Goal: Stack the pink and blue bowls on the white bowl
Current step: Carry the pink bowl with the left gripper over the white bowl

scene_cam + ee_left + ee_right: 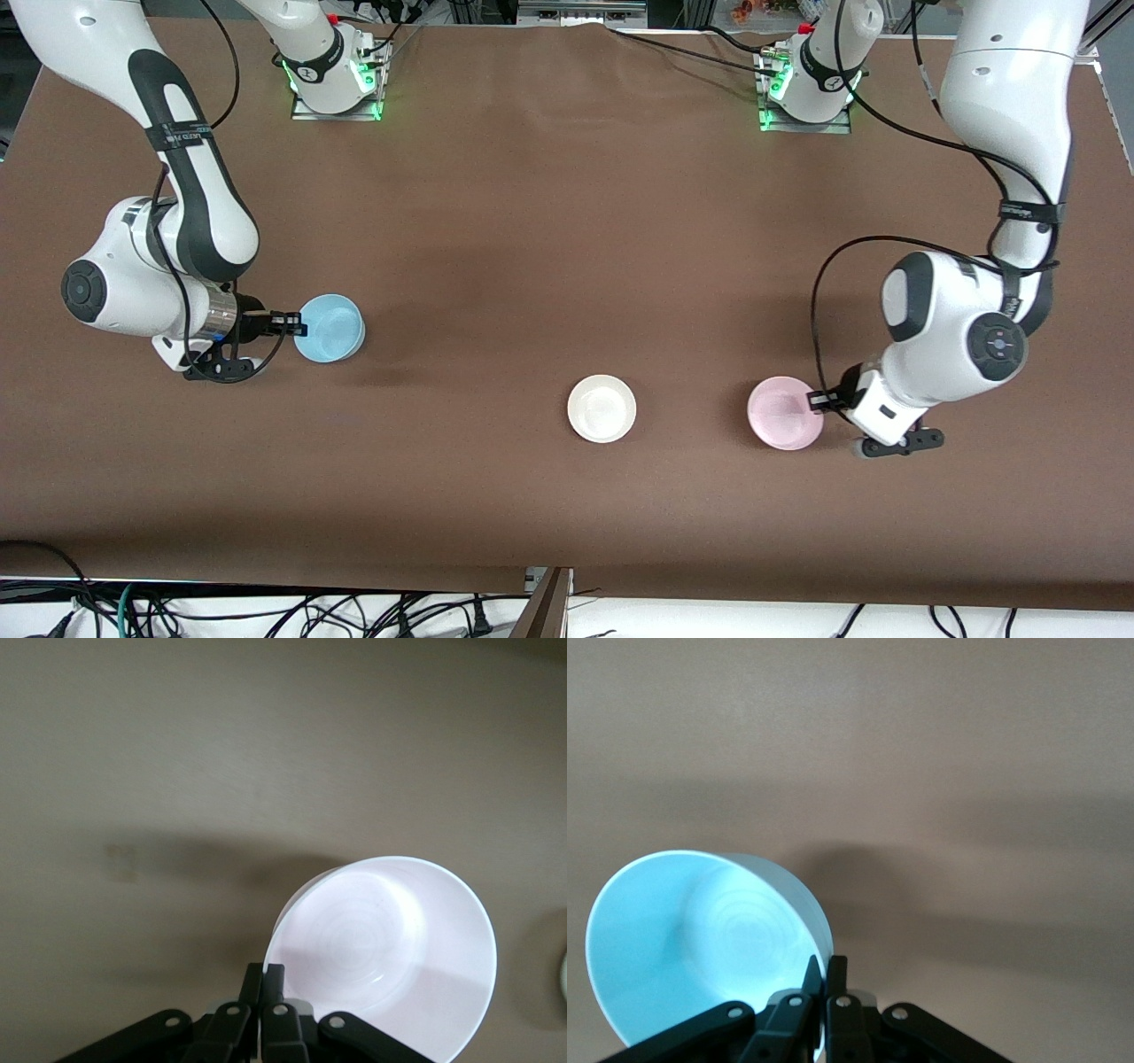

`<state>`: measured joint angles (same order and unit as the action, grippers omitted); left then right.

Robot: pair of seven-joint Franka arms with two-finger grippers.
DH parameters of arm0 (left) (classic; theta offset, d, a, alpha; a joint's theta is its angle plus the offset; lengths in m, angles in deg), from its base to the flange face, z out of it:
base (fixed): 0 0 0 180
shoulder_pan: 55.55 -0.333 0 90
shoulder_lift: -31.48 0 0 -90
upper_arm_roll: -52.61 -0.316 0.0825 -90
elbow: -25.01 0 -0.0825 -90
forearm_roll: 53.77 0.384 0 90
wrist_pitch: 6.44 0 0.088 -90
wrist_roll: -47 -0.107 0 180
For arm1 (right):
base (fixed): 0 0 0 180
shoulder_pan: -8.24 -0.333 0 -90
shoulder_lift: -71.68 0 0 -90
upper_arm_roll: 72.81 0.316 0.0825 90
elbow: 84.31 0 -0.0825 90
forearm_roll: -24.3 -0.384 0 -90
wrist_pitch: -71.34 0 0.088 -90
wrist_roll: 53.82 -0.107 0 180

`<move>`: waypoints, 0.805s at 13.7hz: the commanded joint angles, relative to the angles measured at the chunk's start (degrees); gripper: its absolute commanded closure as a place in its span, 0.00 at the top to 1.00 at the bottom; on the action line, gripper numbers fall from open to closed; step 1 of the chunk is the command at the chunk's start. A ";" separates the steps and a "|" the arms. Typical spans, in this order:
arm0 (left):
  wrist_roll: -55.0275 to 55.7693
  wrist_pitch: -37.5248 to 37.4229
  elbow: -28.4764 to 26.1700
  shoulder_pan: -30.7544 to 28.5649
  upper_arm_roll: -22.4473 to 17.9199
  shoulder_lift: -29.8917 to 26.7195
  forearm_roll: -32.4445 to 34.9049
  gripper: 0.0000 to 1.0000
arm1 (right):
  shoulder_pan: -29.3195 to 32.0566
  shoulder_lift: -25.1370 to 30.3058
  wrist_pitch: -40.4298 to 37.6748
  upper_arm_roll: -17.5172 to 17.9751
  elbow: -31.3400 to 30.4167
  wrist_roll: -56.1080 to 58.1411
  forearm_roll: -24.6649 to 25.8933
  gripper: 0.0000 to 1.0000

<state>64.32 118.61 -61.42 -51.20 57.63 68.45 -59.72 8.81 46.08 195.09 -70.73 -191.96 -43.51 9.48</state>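
Pink bowl (784, 413) pinched at rim by left gripper (821, 400); blue bowl (330, 329) likewise by right gripper (292, 324), ready for stacking on white bowl (601, 408).

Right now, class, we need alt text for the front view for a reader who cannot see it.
Each gripper pinches a bowl's rim: the right gripper holds the blue bowl, the left gripper the pink bowl. The white bowl sits on the brown table beside the pink one.
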 commanded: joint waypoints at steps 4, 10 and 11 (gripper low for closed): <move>13.87 0.02 3.37 7.76 -0.62 1.26 -1.27 0.00 | 0.39 1.07 -1.32 0.99 0.16 -2.40 -1.00 0.00; 25.82 7.57 3.99 13.66 -0.62 4.60 -1.27 0.00 | 0.39 1.07 -1.32 1.44 0.16 -2.58 -1.01 0.00; 26.97 8.10 4.34 14.80 -0.62 4.87 -1.35 0.00 | 0.39 1.07 -1.32 1.44 0.16 -2.49 -1.01 0.00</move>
<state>89.02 126.03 -59.52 -38.29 57.86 71.82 -59.74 8.81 46.13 195.00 -69.75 -191.82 -45.36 9.36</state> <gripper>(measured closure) 0.978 0.969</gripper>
